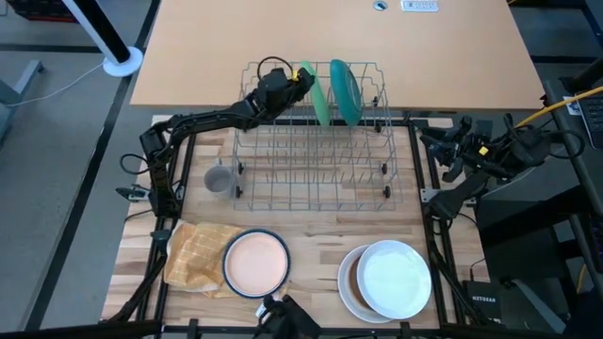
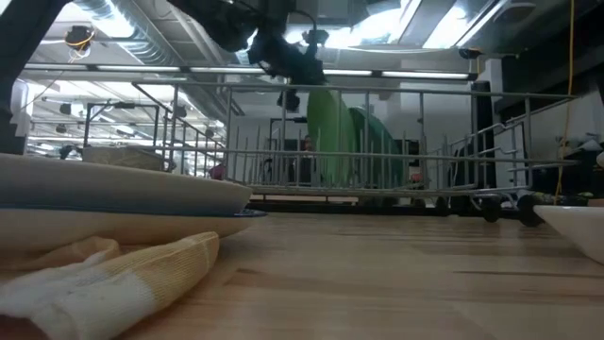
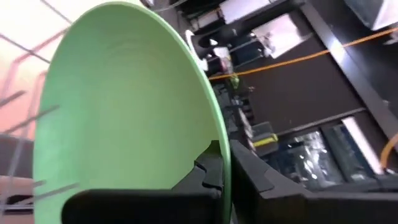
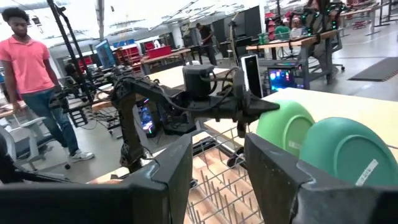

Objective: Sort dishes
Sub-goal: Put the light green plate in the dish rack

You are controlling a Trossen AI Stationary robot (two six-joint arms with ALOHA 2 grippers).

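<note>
Contact is made between the left gripper (image 1: 303,79) and the green plate (image 1: 317,94): the plate's upper rim is held between the jaws, which are clamped on it. In the left wrist view the plate's pale green face (image 3: 124,106) fills the space just ahead of the dark fingers (image 3: 205,177), with its rim running into them. The plate is stood on edge, nearly upright, in the far row of the grey wire rack (image 1: 311,179), directly below the jaws. The teal plate (image 1: 345,91) is stood on edge in the same row, just beside the green plate, on the side away from the left gripper and apart from its jaws.

The right gripper (image 4: 217,168) is held off the table's right edge, well apart from the rack, with its jaws apart and nothing between them. Both racked plates are seen beyond its jaws in the right wrist view.

The small grey mug (image 1: 219,179) is placed on the table just outside the rack's left side, well below and behind the left jaws. The peach plate (image 1: 256,263) is placed at the table's near edge, with its left rim over the yellow checked cloth (image 1: 196,254). The white plate (image 1: 395,278) is laid overlapping a brown-centred plate (image 1: 350,282), well apart from both grippers.

A person (image 4: 34,81) is seen in the room beyond the table.
</note>
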